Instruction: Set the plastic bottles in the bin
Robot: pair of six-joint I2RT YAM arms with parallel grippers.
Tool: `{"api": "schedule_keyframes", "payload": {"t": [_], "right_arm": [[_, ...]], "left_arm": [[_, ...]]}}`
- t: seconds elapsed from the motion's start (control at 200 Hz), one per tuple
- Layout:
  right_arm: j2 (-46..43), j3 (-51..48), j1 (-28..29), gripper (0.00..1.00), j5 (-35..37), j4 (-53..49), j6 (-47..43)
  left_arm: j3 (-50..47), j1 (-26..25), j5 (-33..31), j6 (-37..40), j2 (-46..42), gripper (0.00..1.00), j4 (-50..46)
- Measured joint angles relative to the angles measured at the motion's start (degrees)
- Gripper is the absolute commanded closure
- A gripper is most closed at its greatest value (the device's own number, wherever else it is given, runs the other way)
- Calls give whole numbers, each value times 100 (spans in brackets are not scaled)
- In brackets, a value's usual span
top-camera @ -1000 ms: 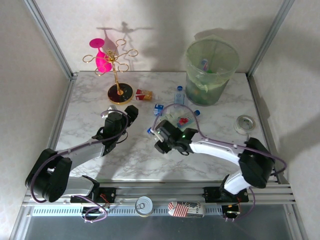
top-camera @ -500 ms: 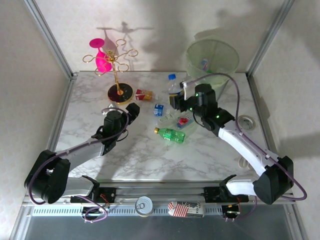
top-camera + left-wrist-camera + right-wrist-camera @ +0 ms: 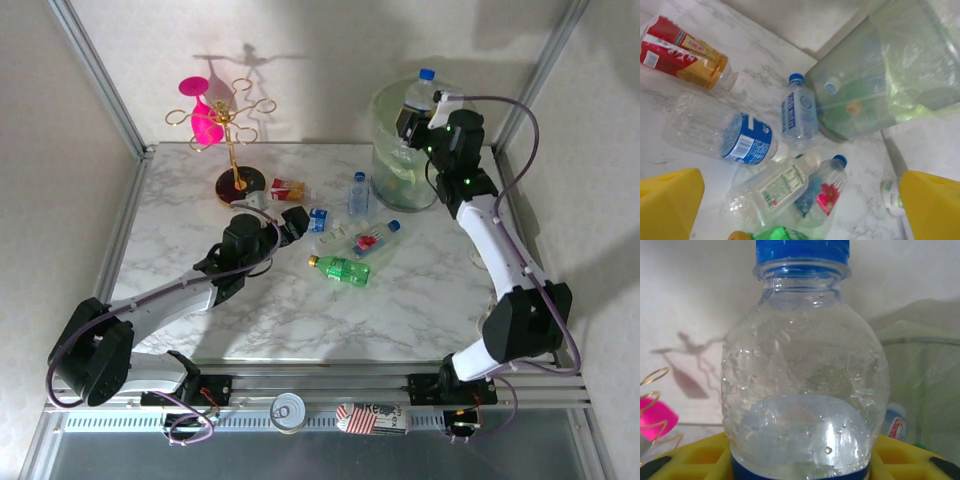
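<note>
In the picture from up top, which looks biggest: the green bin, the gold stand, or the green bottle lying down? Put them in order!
1. the bin
2. the gold stand
3. the green bottle
The bin and stand look about equally tall, but the bin is far wider.

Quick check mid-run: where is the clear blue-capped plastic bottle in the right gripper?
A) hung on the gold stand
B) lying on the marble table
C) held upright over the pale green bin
C: the right gripper holds the clear blue-capped plastic bottle upright, cap up, above the rim of the translucent pale green bin.
</note>
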Motion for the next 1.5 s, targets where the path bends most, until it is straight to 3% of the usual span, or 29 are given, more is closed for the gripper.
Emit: {"api": "schedule_keyframes", "payload": {"t": [0.431, 0.566, 0.756, 0.891, 1.022, 1.177, 1.497], "right_arm": [[1685, 1705, -509, 55, 0, -490, 46], [1998, 1875, -527, 42, 2, -754, 96], [2087, 2037, -527, 2, 2, -1047, 90], [2004, 2127, -527, 1, 28, -1073, 79], [1624, 2000, -527, 1, 68, -1078, 35], [518, 1207, -487, 1, -20, -951, 31], [-1816, -1742, 188, 1, -470, -170, 444]], "left_arm": [[227, -151, 223, 374, 483, 0, -522], [372, -221, 240, 461, 540, 0, -614], [494, -286, 275, 592, 614, 0, -750], [590, -308, 332, 658, 765, 0, -868], [737, -345, 407, 780, 905, 0, -949], [1025, -372, 562, 1003, 1169, 0, -999], [1718, -584, 879, 1720, 1864, 0, -1497]]}}
